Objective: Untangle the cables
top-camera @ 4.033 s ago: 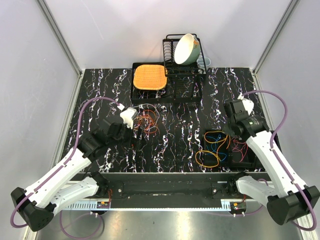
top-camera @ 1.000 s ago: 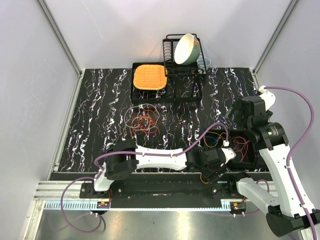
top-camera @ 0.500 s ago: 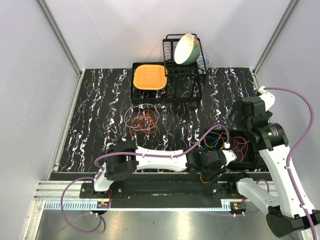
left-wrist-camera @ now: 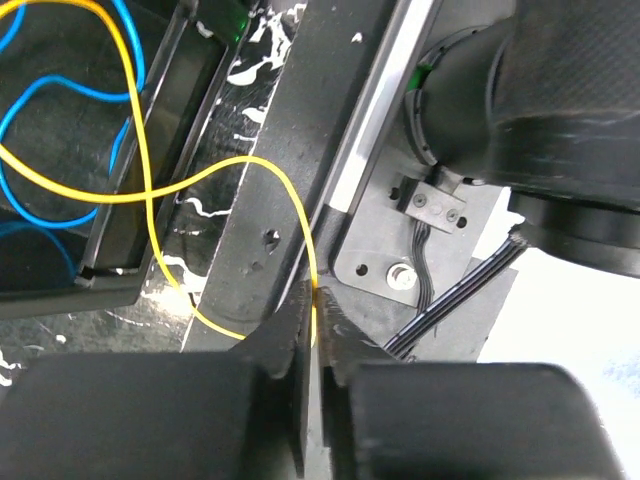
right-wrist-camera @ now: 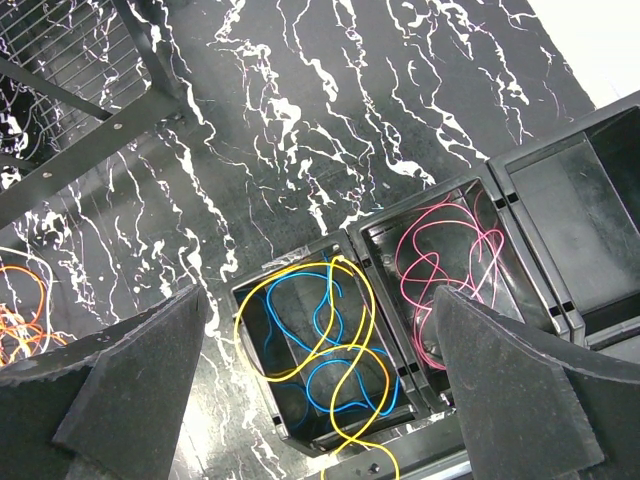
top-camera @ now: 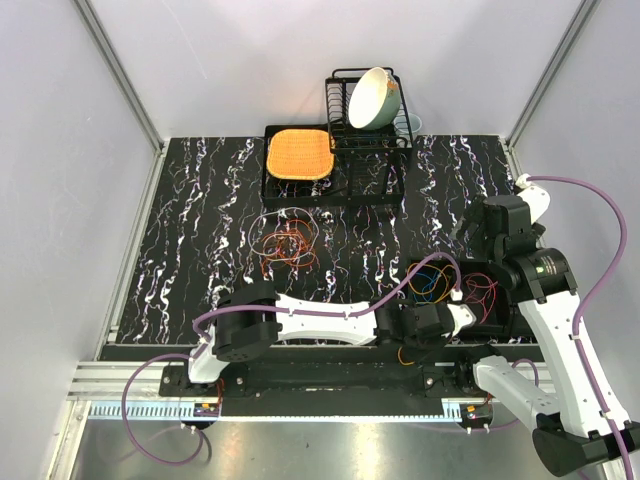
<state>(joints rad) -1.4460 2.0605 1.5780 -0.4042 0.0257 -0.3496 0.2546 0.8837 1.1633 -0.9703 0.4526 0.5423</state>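
A loose tangle of orange and red cables (top-camera: 285, 245) lies on the marbled table left of centre. A yellow cable (right-wrist-camera: 290, 266) and blue cables (right-wrist-camera: 341, 364) sit in a black bin (right-wrist-camera: 255, 345). The yellow one spills over the bin's near wall onto the table's front edge. Pink cable (right-wrist-camera: 428, 262) fills the bin beside it. My left gripper (left-wrist-camera: 315, 310) is shut on the yellow cable (left-wrist-camera: 250, 160) at the front rail, low by the bins (top-camera: 415, 340). My right gripper (right-wrist-camera: 320, 380) hovers open high above both bins.
A black dish rack (top-camera: 365, 150) with a tilted cream bowl (top-camera: 372, 97) stands at the back. An orange mat (top-camera: 298, 153) lies on a black tray beside it. The right arm's base (left-wrist-camera: 560, 90) and the metal rail (left-wrist-camera: 370, 110) crowd the left gripper.
The left arm swung from the orange tangle across to the front right. Over the last second its jaws closed on the yellow cable. The right arm drew back.
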